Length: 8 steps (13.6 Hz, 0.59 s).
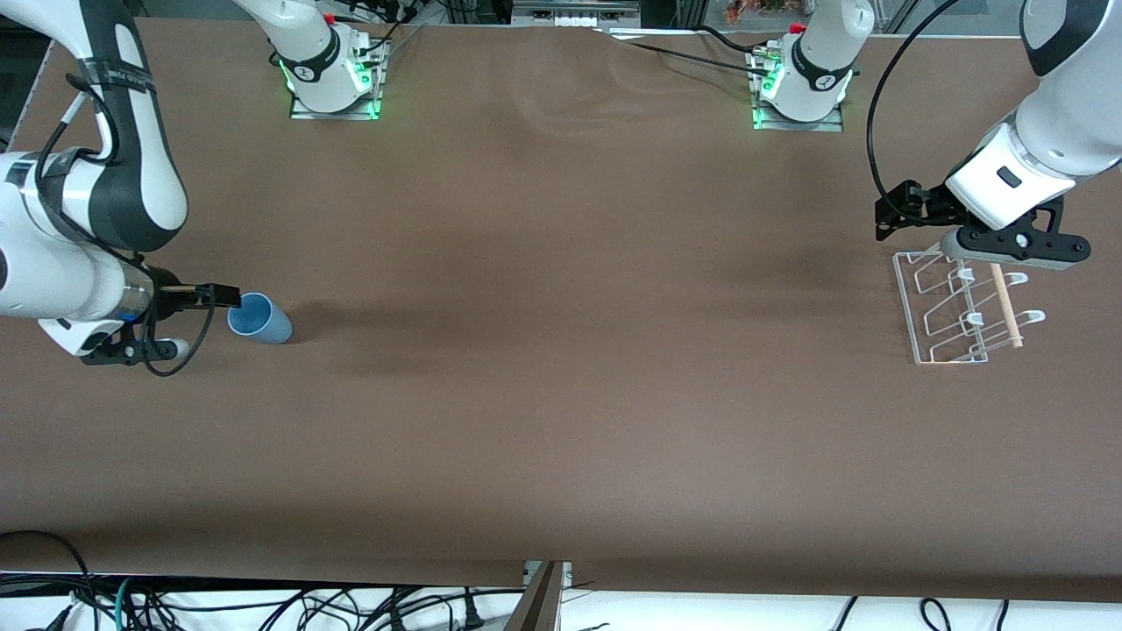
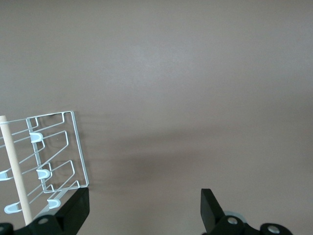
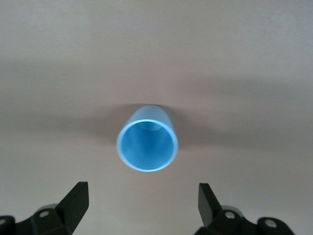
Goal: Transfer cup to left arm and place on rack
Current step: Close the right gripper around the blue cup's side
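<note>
The light-blue cup (image 1: 259, 319) stands upright on the brown table at the right arm's end, its open mouth turned up toward my right gripper (image 1: 223, 298). That gripper is open and empty, in the air above the cup's mouth without touching it. In the right wrist view the cup (image 3: 147, 144) sits just ahead of the open right gripper (image 3: 142, 193). The wire rack (image 1: 960, 307) with its wooden dowel (image 1: 1006, 307) stands at the left arm's end. My left gripper (image 1: 887, 217) is open and empty, in the air beside the rack's edge (image 2: 54, 156), (image 2: 144, 196).
Both arm bases (image 1: 333, 79) (image 1: 798, 88) stand along the table's edge farthest from the front camera. Cables hang below the table's front edge (image 1: 263, 605). Bare brown tabletop (image 1: 570, 333) stretches between cup and rack.
</note>
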Tool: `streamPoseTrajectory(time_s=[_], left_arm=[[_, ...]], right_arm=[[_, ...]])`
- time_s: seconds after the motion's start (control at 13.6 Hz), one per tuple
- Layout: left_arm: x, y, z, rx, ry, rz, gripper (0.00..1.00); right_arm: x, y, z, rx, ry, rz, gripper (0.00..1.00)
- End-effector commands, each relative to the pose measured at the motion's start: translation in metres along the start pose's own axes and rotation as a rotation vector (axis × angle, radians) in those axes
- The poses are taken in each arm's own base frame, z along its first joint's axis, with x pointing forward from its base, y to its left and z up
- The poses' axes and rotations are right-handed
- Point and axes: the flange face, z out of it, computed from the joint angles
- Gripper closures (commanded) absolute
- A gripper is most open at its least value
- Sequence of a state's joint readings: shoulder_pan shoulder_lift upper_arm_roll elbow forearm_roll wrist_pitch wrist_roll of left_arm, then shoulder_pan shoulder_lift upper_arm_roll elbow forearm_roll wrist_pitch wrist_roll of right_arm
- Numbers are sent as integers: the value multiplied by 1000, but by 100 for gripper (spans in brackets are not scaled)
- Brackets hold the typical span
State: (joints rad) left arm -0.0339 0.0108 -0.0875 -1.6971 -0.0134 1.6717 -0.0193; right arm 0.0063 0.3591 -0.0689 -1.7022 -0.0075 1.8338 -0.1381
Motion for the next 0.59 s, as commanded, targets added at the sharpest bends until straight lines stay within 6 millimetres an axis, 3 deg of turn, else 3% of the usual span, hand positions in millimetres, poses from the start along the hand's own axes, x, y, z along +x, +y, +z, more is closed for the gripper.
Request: streamPoseTrajectory(time_s=[0.0, 0.15, 0.37, 0.51], left_arm=[[4, 2, -5, -12, 7, -8, 0], [4, 2, -5, -12, 7, -8, 0], [4, 2, -5, -12, 7, -8, 0], [4, 2, -5, -11, 7, -6, 0]], right_arm=[[8, 27, 36, -4, -27, -32, 1], [10, 35, 59, -3, -12, -43, 1], [13, 36, 68, -6, 2, -44, 1], [18, 36, 84, -5, -1, -44, 1]])
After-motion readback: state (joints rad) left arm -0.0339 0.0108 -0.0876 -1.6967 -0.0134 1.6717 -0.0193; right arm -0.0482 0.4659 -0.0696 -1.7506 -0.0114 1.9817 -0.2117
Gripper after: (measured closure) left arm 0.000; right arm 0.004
